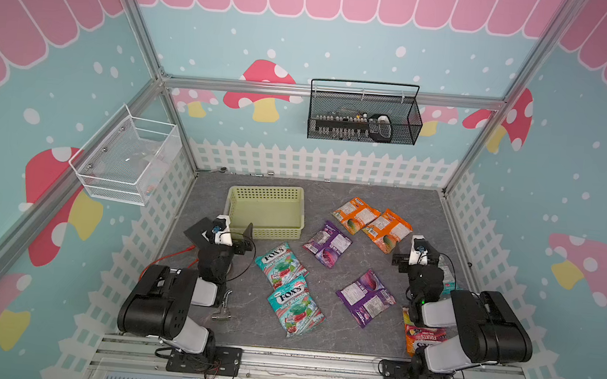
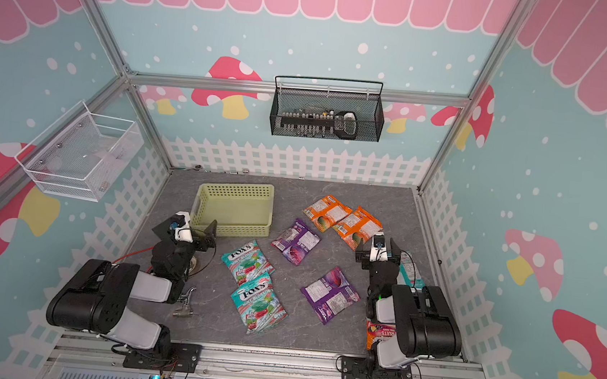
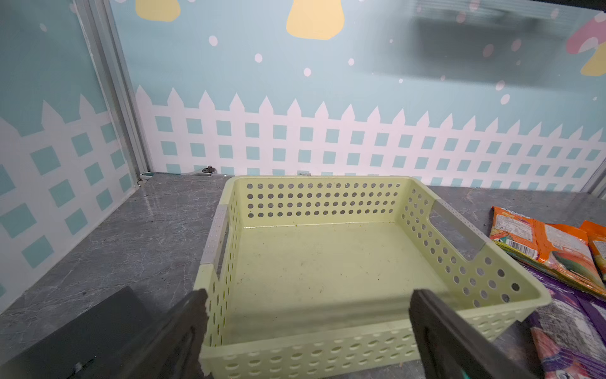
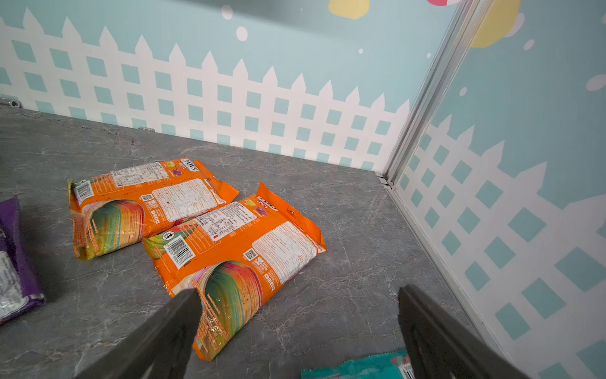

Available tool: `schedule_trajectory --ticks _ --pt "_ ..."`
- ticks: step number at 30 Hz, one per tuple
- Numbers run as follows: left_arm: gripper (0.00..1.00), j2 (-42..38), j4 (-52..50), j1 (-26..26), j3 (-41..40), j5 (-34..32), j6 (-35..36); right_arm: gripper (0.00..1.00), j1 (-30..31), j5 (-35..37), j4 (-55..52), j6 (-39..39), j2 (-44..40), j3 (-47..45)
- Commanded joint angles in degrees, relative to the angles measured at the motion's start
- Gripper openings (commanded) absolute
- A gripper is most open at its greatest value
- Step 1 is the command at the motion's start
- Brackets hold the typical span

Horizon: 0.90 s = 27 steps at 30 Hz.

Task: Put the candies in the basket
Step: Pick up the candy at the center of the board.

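The pale yellow-green basket [image 1: 295, 201] [image 2: 236, 192] [image 3: 324, 200] stands empty at the table's back left. My left gripper [image 1: 226, 225] [image 3: 308, 298] hangs open at its near wall, holding nothing. Candies lie flat on the table: two teal FOX'S bags [image 1: 280, 265] [image 1: 295, 306], two purple bags [image 1: 327, 243] [image 1: 365, 297] and two orange bags [image 1: 356, 214] [image 4: 236, 249]. My right gripper [image 1: 418, 251] [image 4: 300, 295] is open and empty beside the nearer orange bag. The right arm partly hides an orange-red Fruits bag [image 1: 420, 335] and another teal bag [image 4: 354, 369].
A black wire mesh basket [image 1: 364, 117] hangs on the back wall and a white wire basket [image 1: 124, 159] on the left wall. A small metal fitting [image 1: 224, 305] and an orange cable [image 1: 176, 254] lie by the left arm. Fence-patterned walls enclose the table.
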Motion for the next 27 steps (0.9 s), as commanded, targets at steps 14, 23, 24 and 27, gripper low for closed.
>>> schedule_trajectory --ticks 14,23,24,27 --pt "0.99 0.3 -0.4 -0.2 0.8 0.8 0.6 0.99 -0.3 -0.3 1.3 0.7 0.1 0.5" --pt "0.99 0.3 -0.3 -0.2 0.7 0.8 0.6 0.98 -0.3 -0.3 1.3 0.7 0.1 0.5" --pt "0.99 0.3 -0.3 -0.2 0.7 0.8 0.6 0.99 -0.3 -0.2 1.5 0.7 0.0 0.4" --pt "0.99 -0.8 -1.5 -1.0 1.0 -3.4 0.2 0.99 -0.1 1.6 1.8 0.9 -0.3 0.4"
